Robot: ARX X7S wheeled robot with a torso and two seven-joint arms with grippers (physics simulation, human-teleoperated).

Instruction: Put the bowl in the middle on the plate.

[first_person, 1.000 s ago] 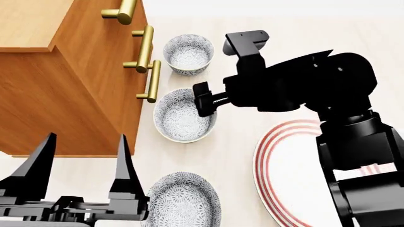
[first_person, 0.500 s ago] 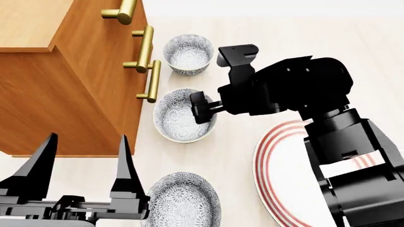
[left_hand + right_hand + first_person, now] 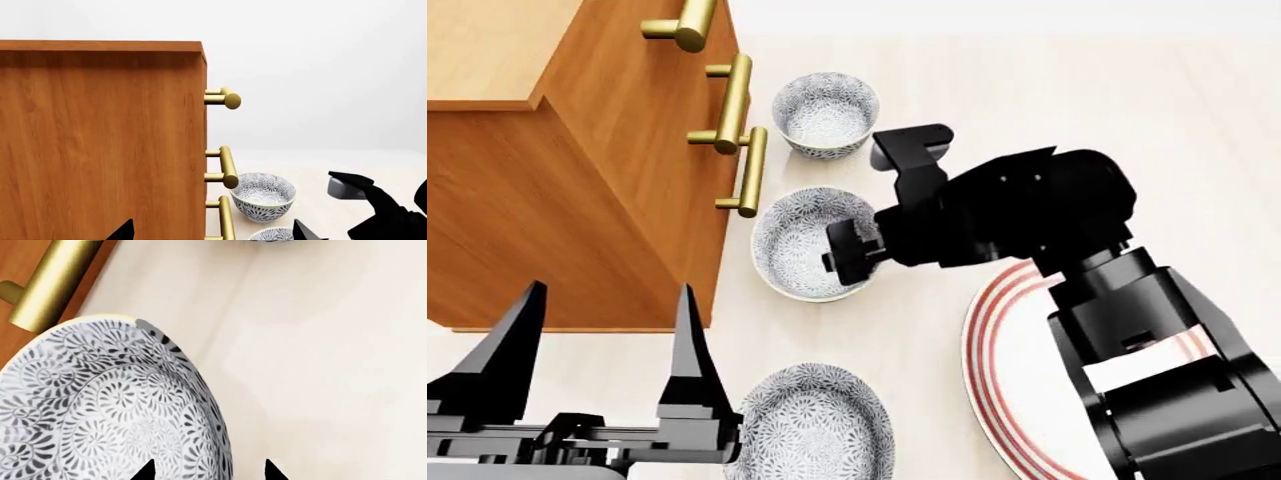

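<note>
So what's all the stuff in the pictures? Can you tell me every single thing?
Bowls: three, white with grey-blue flowers, in a row beside the cabinet: far bowl, middle bowl, near bowl.
Plate: one, white with red rings, to the right of the bowls, partly hidden by the right arm.
Cabinet: one, brown wood, on the left.
Cabinet handles: gold bars on the cabinet's front, facing the bowls.
Floor: pale wood, under everything.
Left gripper: black, open, low at the near left, holding nothing.
Right gripper: black, open, its fingertips on either side of the middle bowl's rim.
</note>
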